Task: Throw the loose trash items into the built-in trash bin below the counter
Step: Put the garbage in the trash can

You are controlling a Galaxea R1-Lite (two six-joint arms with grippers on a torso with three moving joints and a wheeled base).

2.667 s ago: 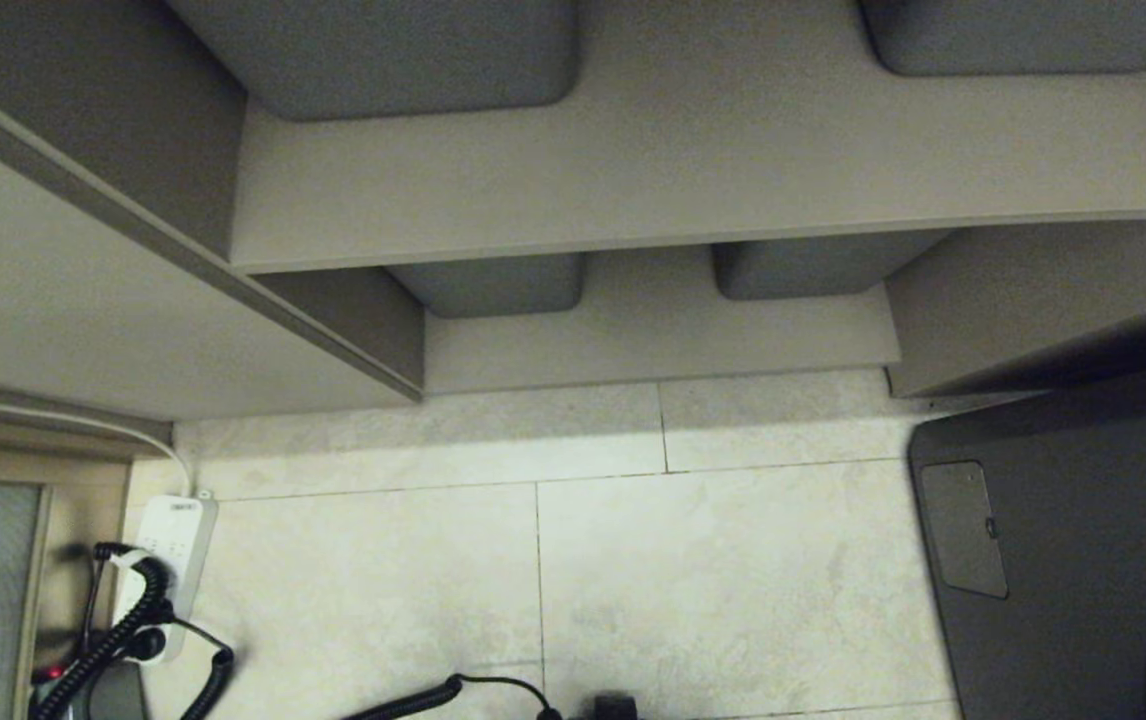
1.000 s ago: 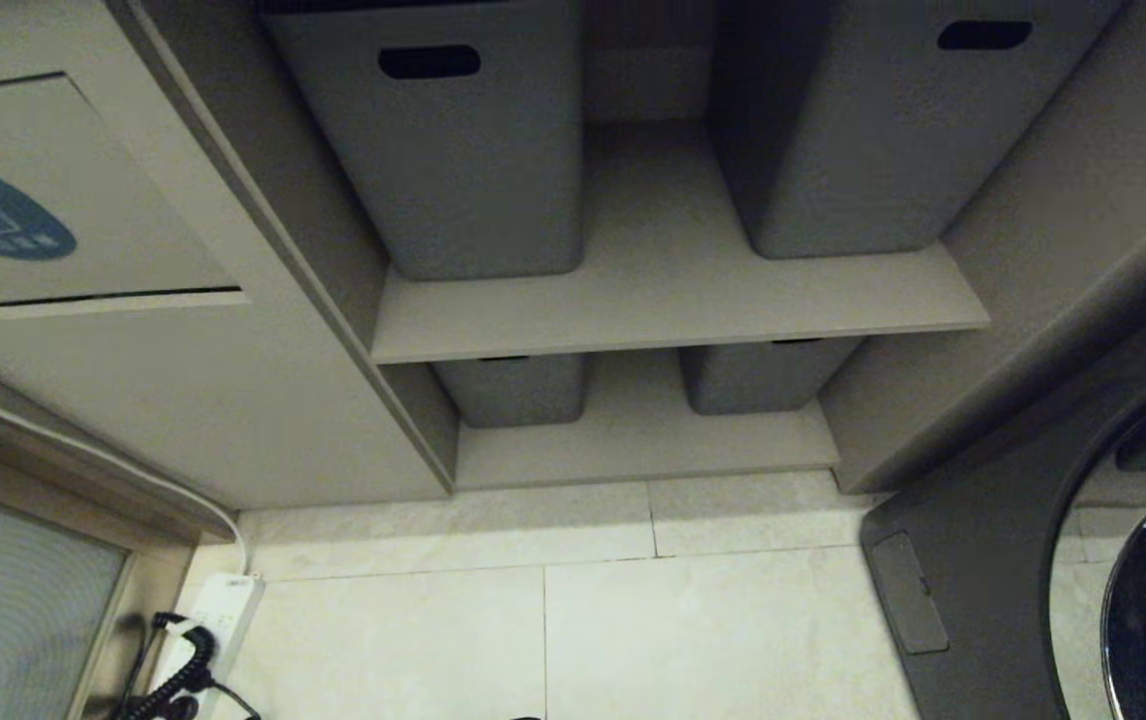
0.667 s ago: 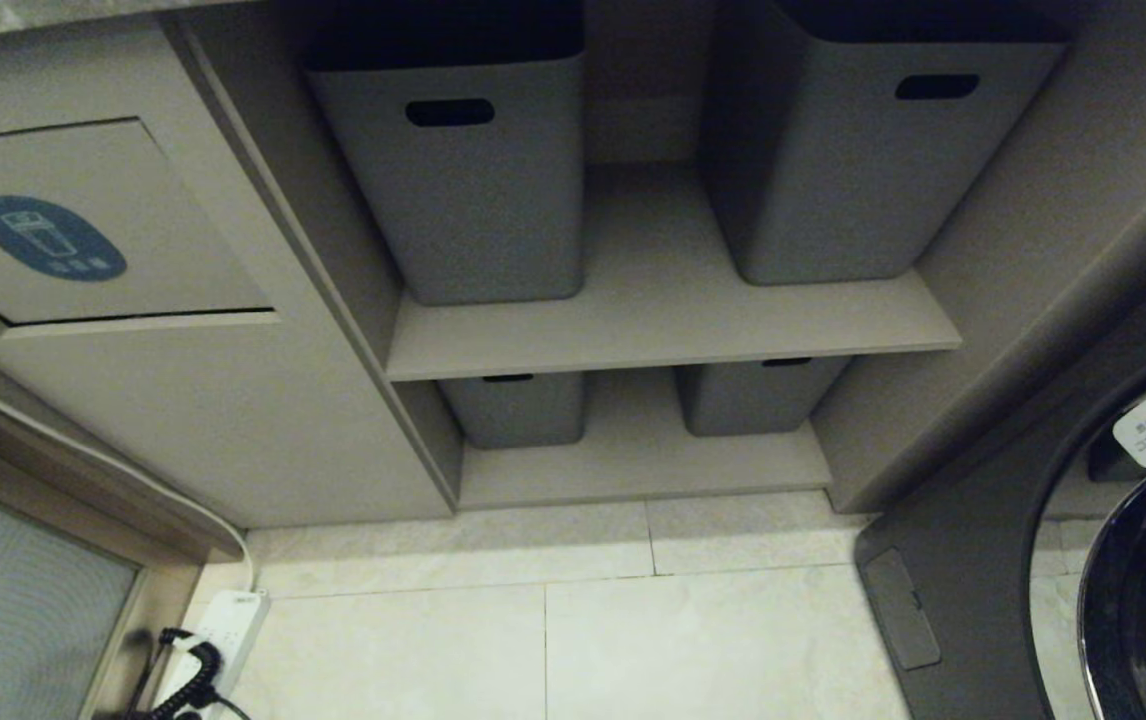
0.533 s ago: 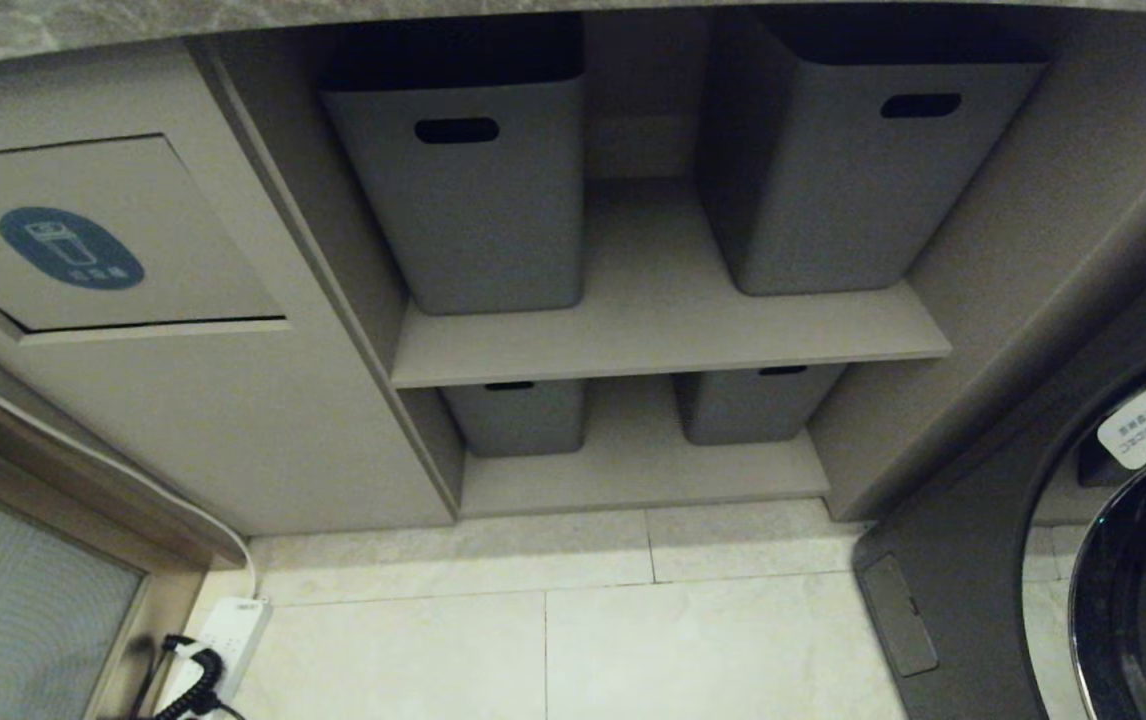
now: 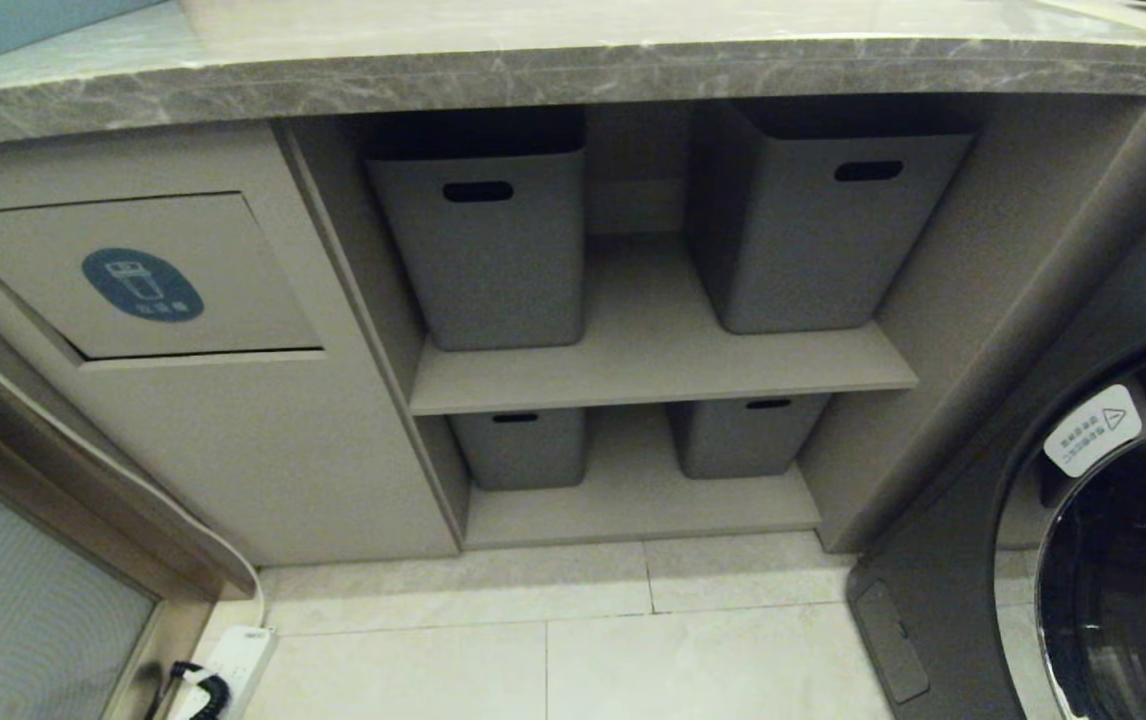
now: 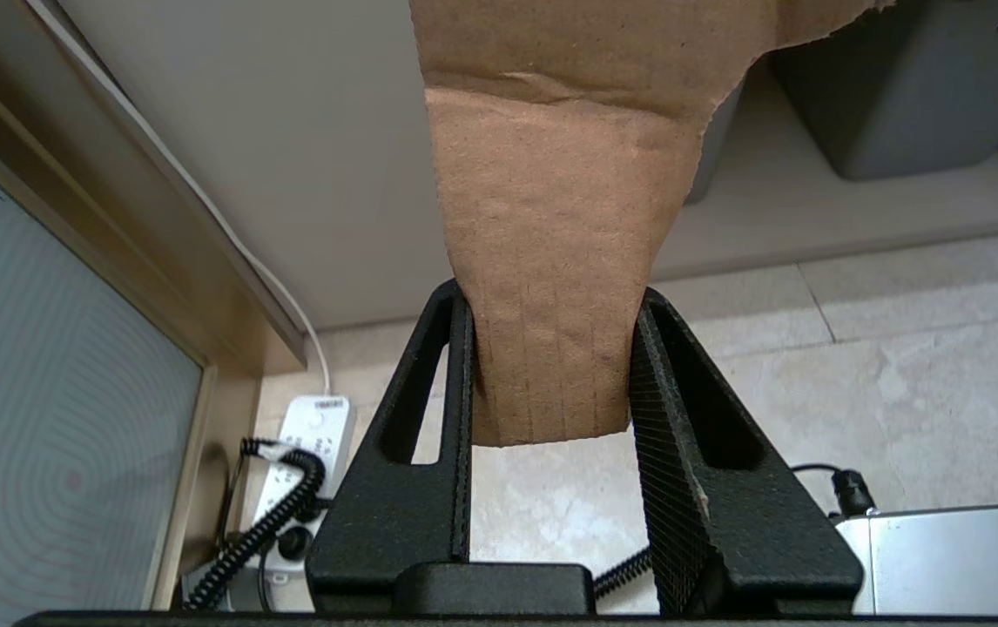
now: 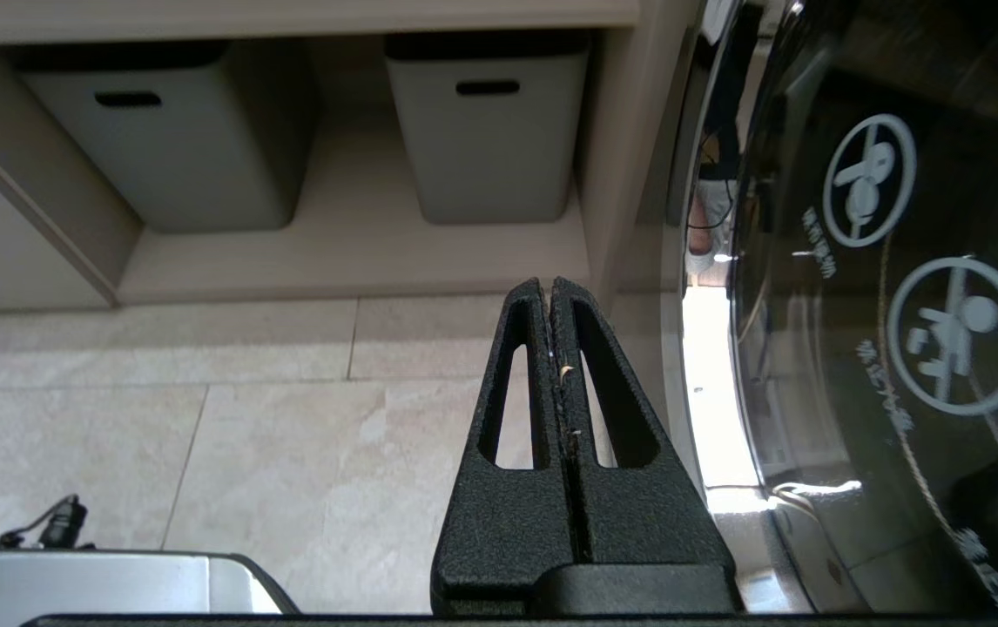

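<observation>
The counter, a grey marble-look slab with a thick front edge, runs across the twelve o'clock side of the head view. Below it at about nine o'clock is the trash bin: a beige cabinet front with a rectangular flap, its lower edge standing slightly out from the panel, bearing a dark-blue oval sticker. No turquoise paper scraps can be made out on the visible strip of counter.

Toward the centre, an open shelf carries two grey tubs with slot handles, side by side but apart; two more tubs sit on the level beneath. A dark washing machine with a round door fills the four o'clock corner. Pale tile floor spans six o'clock, and a white power strip with a coiled black cable lies at seven o'clock.

Neither arm shows in the head view. In its wrist view, the left claw is clamped on a strip of brown cardboard, which stands up between the fingers and widens beyond them, in front of the beige cabinet. The right claw has its fingers pressed together with nothing between them, above the floor and just beside the washing machine door.
</observation>
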